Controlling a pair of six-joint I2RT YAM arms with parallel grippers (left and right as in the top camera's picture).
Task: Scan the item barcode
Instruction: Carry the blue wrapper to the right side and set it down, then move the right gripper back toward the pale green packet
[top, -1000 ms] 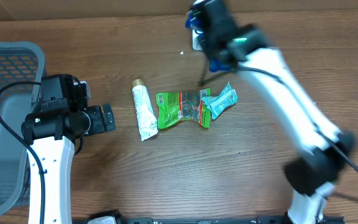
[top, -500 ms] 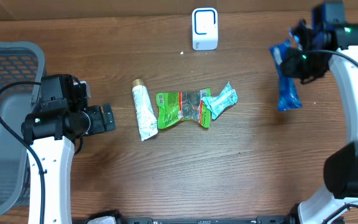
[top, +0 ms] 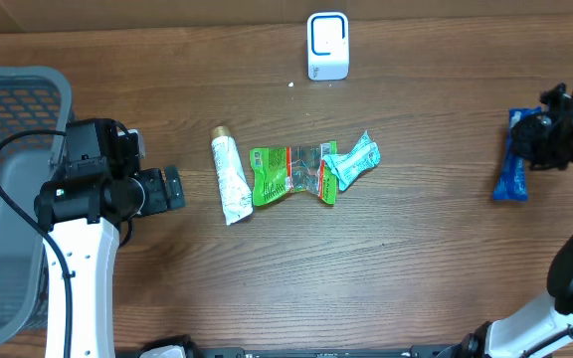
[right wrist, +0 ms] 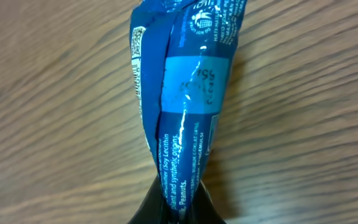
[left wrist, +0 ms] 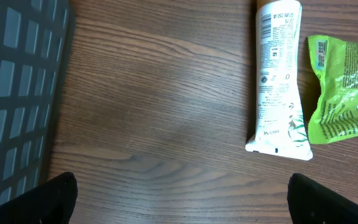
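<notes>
the right hand (right wrist: 179, 205) is pinching the blue packet (top: 513, 171) around its middle near the right edge of the table (top: 416, 259), well apart from the white scanner (top: 327, 46). held so narrowly, the packet is risking slipping or twisting out of line. the left hand (top: 170, 189) is idling, spread.

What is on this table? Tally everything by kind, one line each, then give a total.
Tubes: 1 (white tube)
Packets: 3 (green packet, teal packet, blue packet)
Scanners: 1 (white scanner)
Baskets: 1 (grey basket)
Total: 6
</notes>
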